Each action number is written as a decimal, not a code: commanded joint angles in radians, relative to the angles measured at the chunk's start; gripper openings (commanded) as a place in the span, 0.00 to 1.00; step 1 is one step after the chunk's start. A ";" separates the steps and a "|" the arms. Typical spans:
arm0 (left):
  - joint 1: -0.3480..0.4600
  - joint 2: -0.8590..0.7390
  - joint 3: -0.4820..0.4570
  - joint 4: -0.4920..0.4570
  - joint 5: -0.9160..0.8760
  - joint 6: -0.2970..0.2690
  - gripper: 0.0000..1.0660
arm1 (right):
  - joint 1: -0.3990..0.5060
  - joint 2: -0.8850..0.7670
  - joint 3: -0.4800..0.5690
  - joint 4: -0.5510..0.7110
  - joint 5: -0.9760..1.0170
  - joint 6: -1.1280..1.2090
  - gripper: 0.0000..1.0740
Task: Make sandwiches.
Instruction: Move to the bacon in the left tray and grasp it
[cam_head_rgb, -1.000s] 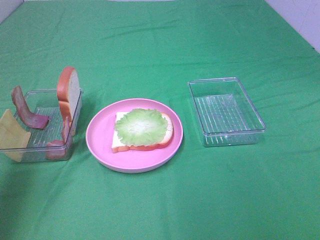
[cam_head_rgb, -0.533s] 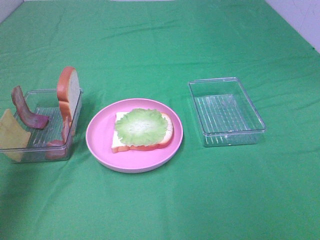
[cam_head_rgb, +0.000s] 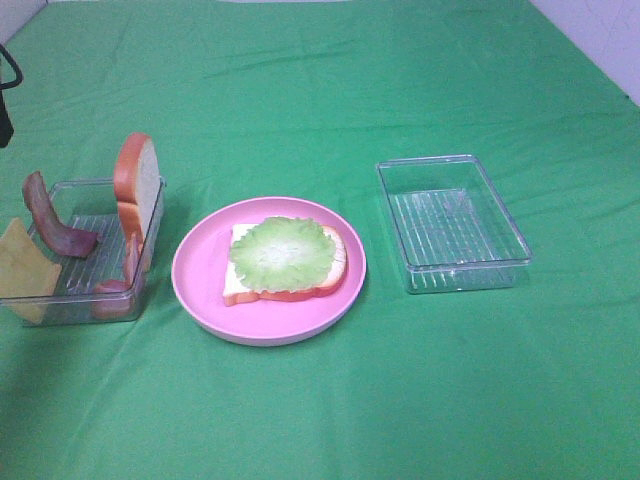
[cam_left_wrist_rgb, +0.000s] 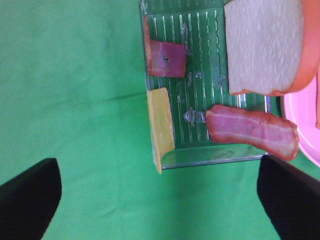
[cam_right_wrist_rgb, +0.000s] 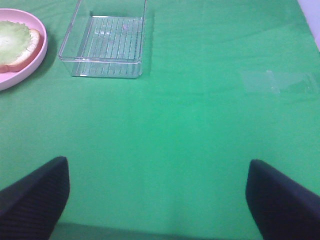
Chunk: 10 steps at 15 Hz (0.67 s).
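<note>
On the pink plate (cam_head_rgb: 195, 275) lies a sandwich base: a bread slice (cam_head_rgb: 300, 292) with a round lettuce leaf (cam_head_rgb: 280, 252) on top. The left clear tray (cam_head_rgb: 70, 305) holds an upright bread slice (cam_head_rgb: 140, 185), two bacon strips (cam_head_rgb: 50, 220) and a yellow cheese square (cam_head_rgb: 22, 265). My left gripper (cam_left_wrist_rgb: 160, 210) hangs open above that tray's cheese (cam_left_wrist_rgb: 160, 125) and bacon (cam_left_wrist_rgb: 250, 130), holding nothing. My right gripper (cam_right_wrist_rgb: 160, 205) is open over bare green cloth, apart from everything.
An empty clear tray (cam_head_rgb: 455, 225) stands right of the plate. A dark part of the left arm (cam_head_rgb: 5, 95) shows at the far left edge. Green cloth covers the whole table.
A dark part of the left arm has come into the exterior view at the left edge. The food, plate and trays have not moved.
</note>
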<state>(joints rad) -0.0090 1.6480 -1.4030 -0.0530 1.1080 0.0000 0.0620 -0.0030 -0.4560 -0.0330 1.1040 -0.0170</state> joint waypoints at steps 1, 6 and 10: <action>0.001 0.071 -0.057 0.002 0.011 0.000 0.94 | -0.006 -0.035 0.002 0.001 -0.004 0.000 0.86; 0.001 0.256 -0.162 0.002 0.009 -0.009 0.94 | -0.006 -0.035 0.002 0.001 -0.004 0.000 0.86; 0.006 0.377 -0.262 0.003 0.009 -0.008 0.94 | -0.006 -0.035 0.002 0.001 -0.004 0.000 0.86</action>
<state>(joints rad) -0.0060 2.0190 -1.6590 -0.0530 1.1170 0.0000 0.0620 -0.0030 -0.4560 -0.0330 1.1060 -0.0170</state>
